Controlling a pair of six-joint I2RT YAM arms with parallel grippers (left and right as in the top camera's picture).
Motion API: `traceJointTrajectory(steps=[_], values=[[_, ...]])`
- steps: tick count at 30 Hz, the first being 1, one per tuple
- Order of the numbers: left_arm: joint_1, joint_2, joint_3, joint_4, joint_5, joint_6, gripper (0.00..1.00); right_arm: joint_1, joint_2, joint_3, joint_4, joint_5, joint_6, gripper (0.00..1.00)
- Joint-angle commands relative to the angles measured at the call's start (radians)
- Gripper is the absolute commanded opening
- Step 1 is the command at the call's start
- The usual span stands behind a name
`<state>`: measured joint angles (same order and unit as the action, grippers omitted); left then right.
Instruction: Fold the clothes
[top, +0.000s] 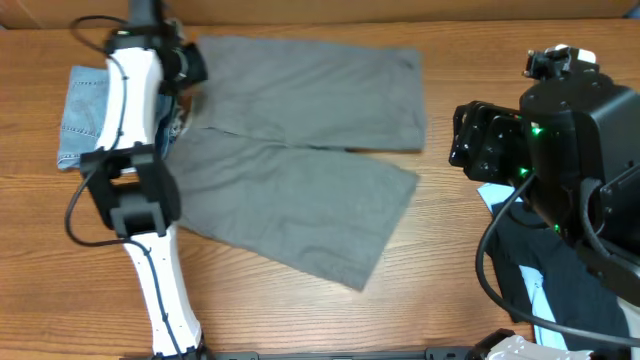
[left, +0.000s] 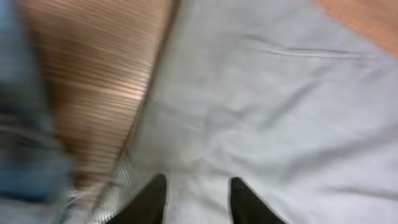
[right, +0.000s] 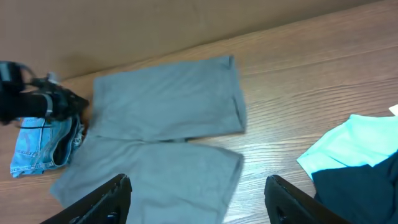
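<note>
Grey shorts (top: 300, 150) lie spread flat across the middle of the wooden table (top: 420, 300). Their waistband is to the left and both wide legs point right: the far leg runs nearly straight, the near one angles toward the near edge. Warm wood grain shows all round them, and a plain brown board (right: 124, 31) backs the table's far edge. Left gripper (left: 198, 180) hangs over the far-left corner of the waistband. Its wrist view is blurred, but the two dark fingers (left: 149, 202) stand somewhat apart above grey cloth, nothing pinched. Just left sits a folded pair of blue denim shorts (top: 85, 115). Right gripper (right: 198, 183) hovers beyond the legs' right ends, jaws spread wide, empty. Near right, a light-blue T-shirt (right: 348, 146) lies against a black garment (right: 360, 186).
</note>
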<state>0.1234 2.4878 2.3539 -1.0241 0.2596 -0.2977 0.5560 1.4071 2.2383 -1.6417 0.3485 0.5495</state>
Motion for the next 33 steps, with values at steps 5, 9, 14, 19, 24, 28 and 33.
traceJointTrajectory(steps=[5,9,14,19,24,28,33], values=[[-0.039,-0.012,0.191,-0.156,0.106,0.060,0.47,-0.034,0.035,0.007,-0.030,0.018,0.054,0.75],[-0.046,-0.048,0.310,-0.246,0.077,0.084,0.48,-0.101,0.080,0.002,-0.052,-0.029,0.047,0.80],[-0.048,-0.149,0.431,-0.358,0.051,0.117,0.51,-0.180,0.173,-0.045,-0.035,-0.195,-0.043,0.88],[-0.050,-0.287,0.473,-0.486,-0.065,0.119,0.54,-0.216,0.326,-0.113,-0.007,-0.204,-0.081,0.88],[-0.056,-0.396,0.473,-0.598,-0.130,0.119,0.56,-0.271,0.494,-0.196,0.091,-0.249,-0.129,0.86],[-0.068,-0.462,0.472,-0.665,-0.198,0.124,0.56,-0.334,0.624,-0.281,0.166,-0.398,-0.217,0.80],[-0.094,-0.525,0.468,-0.665,-0.209,0.138,0.59,-0.391,0.702,-0.393,0.277,-0.519,-0.270,0.73]])
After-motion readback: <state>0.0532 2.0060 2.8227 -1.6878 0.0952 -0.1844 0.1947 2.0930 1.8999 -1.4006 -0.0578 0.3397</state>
